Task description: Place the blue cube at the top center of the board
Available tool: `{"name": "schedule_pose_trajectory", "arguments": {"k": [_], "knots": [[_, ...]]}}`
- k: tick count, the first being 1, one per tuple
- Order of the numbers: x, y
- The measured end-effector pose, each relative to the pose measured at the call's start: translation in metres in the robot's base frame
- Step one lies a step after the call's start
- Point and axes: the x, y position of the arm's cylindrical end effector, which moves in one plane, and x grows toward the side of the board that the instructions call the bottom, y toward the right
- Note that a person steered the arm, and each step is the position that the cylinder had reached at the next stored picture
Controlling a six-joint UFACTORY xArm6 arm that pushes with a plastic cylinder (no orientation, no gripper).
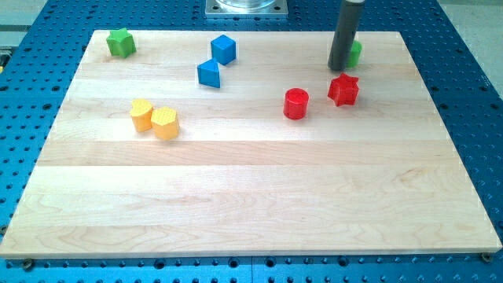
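Camera view: wooden board (251, 204) on blue perforated table (471, 86); my tip (339, 67) has no jaws.

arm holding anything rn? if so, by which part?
Nothing is held. My tip is a bare rod end, right beside a green block at the view's top right, well right of the blue cube; contact cannot be told.

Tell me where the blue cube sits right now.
The blue cube sits near the view's top, left of centre, just above and right of the blue triangular block. My tip is well off to its right.
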Motion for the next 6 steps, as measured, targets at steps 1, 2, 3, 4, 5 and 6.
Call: {"name": "schedule_pose_trajectory", "arguments": {"k": [1,2,3,4,5,6], "knots": [[-0.018,0.009],[0.005,-0.042],[0.023,-0.124],[0.031,-0.167],[0.031,-0.222],[0.031,-0.272]]}}
